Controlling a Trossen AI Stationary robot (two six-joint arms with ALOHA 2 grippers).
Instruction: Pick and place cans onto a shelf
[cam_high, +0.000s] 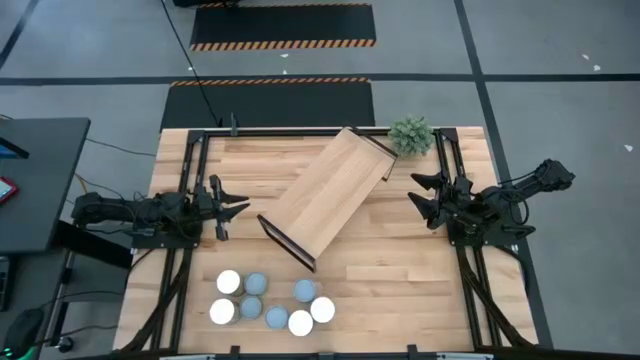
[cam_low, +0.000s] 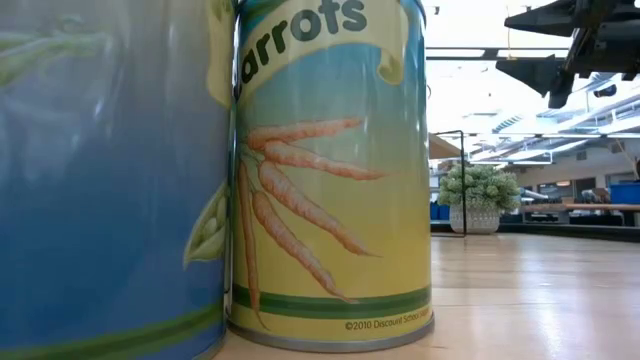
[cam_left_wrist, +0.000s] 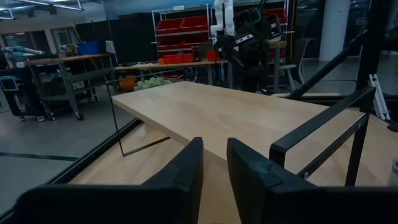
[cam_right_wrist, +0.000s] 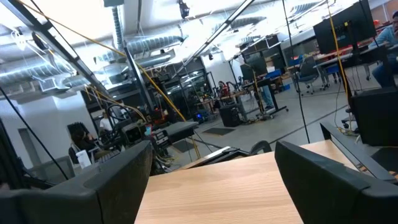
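Several cans (cam_high: 270, 300) with white or pale blue-grey tops stand upright in a cluster on the table near its front edge. Two of them fill the low view, one with a carrot label (cam_low: 330, 170). The light-wood shelf (cam_high: 325, 195) stands slantwise at the table's middle on its dark end frames, and it also shows in the left wrist view (cam_left_wrist: 249, 118). My left gripper (cam_high: 236, 208) is open and empty left of the shelf's near end. My right gripper (cam_high: 420, 190) is open and empty right of the shelf's far end.
A small green potted plant (cam_high: 411, 135) stands at the table's far right, next to the shelf's far end. Dark rails (cam_high: 185, 180) run along the table's left and right sides. Bare tabletop (cam_high: 400, 270) lies between the cans and my right arm.
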